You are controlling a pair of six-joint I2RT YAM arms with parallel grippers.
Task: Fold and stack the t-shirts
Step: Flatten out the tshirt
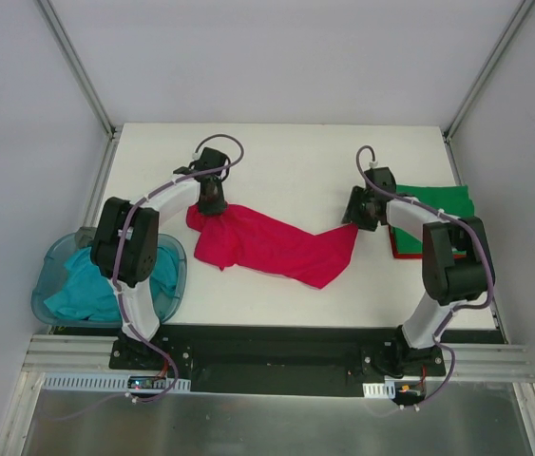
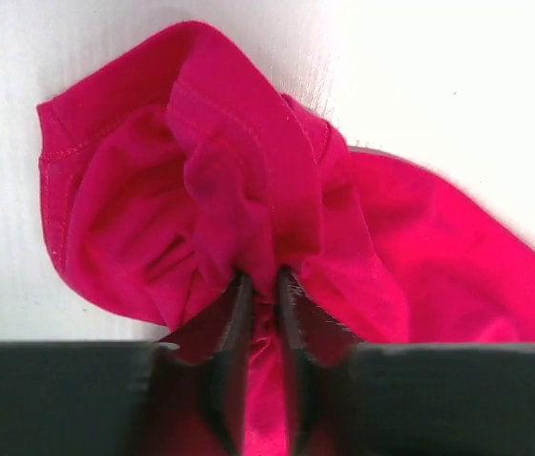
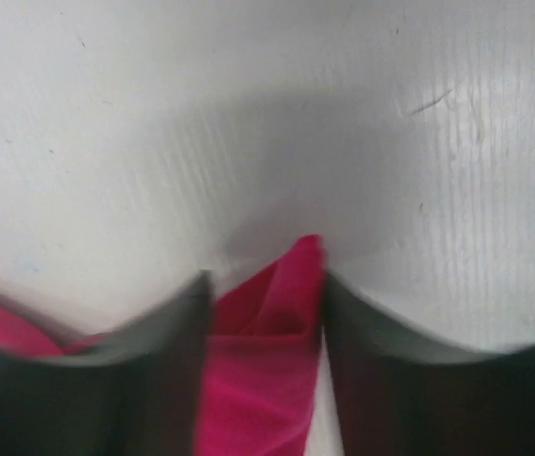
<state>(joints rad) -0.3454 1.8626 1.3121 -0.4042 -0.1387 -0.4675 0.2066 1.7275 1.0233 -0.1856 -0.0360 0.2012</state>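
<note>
A crimson red t-shirt (image 1: 267, 245) lies crumpled in a long band across the middle of the white table. My left gripper (image 1: 212, 207) is at its left end. In the left wrist view the gripper (image 2: 264, 277) is shut on a bunched fold of the red t-shirt (image 2: 200, 180). My right gripper (image 1: 351, 220) is at the shirt's right corner. In the right wrist view it (image 3: 267, 275) is open, with the red corner (image 3: 267, 342) between its blurred fingers. A folded green t-shirt (image 1: 433, 201) lies on a folded red one (image 1: 405, 253) at the right. A teal t-shirt (image 1: 86, 285) sits in the tub.
The translucent blue plastic tub (image 1: 174, 275) stands on the table's left front corner beside the left arm. The folded stack lies under the right arm's forearm. Grey walls and metal frame posts (image 1: 77, 66) enclose the table.
</note>
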